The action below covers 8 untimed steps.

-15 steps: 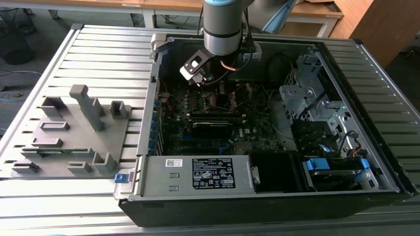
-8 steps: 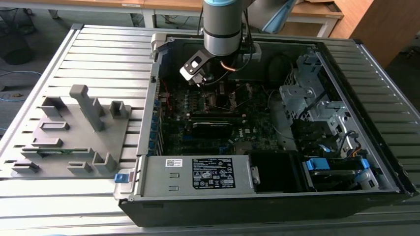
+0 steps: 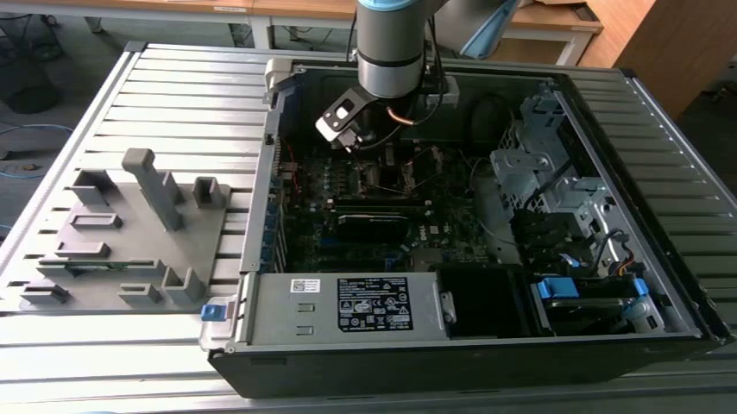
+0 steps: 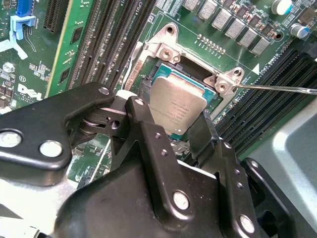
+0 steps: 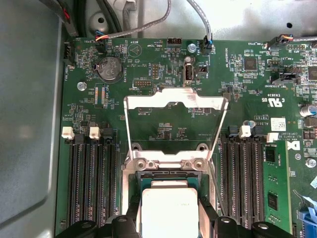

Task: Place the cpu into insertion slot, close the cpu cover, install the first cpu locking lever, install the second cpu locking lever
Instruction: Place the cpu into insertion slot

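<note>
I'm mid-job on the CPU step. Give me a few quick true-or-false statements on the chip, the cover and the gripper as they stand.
1. The thin silvery square frame cover is folded down over the socket. False: it stands swung open, and the green board shows through its window.
2. The jaws of the black gripper hold the flat square grey-topped chip by two opposite sides. True.
3. The chip lies on the grey tray outside the case. False: it is at the small silver-rimmed square socket.
4. Most of the long black slots beside the socket are empty. True.
</note>
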### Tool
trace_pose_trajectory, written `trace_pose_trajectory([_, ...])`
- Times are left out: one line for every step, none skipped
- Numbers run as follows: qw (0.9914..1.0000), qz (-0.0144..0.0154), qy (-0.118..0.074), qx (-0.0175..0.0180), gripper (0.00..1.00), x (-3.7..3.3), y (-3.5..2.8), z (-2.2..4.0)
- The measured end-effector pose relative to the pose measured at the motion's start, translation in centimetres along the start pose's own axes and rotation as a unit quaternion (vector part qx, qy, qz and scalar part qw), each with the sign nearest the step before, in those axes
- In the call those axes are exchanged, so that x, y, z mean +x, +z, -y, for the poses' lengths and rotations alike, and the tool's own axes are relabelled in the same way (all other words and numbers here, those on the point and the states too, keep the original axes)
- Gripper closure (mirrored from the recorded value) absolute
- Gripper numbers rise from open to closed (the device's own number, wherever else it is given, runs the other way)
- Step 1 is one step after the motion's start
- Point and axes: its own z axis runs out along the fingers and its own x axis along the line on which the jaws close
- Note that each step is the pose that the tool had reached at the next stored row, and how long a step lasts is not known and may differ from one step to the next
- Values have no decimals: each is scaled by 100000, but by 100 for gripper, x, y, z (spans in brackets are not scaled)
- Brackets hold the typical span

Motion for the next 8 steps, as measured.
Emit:
trace_pose_trajectory([100000, -4, -122, -1, 46, 0, 0, -2])
trace_pose_trajectory([100000, -18, -262, -5, 46, 0, 0, -3])
trace_pose_trajectory([99999, -41, -421, -9, 46, 0, 0, -3])
trace_pose_trajectory([99998, -66, -611, -14, 46, 0, 0, -3])
trace_pose_trajectory([99997, -88, -826, -21, 46, 0, 0, -4])
trace_pose_trajectory([99994, -123, -1054, -25, 46, 1, 0, -4])
trace_pose_trajectory([99992, -143, -1286, -31, 46, 1, 0, -4])
trace_pose_trajectory([99989, -164, -1484, -33, 46, 0, 0, -4])
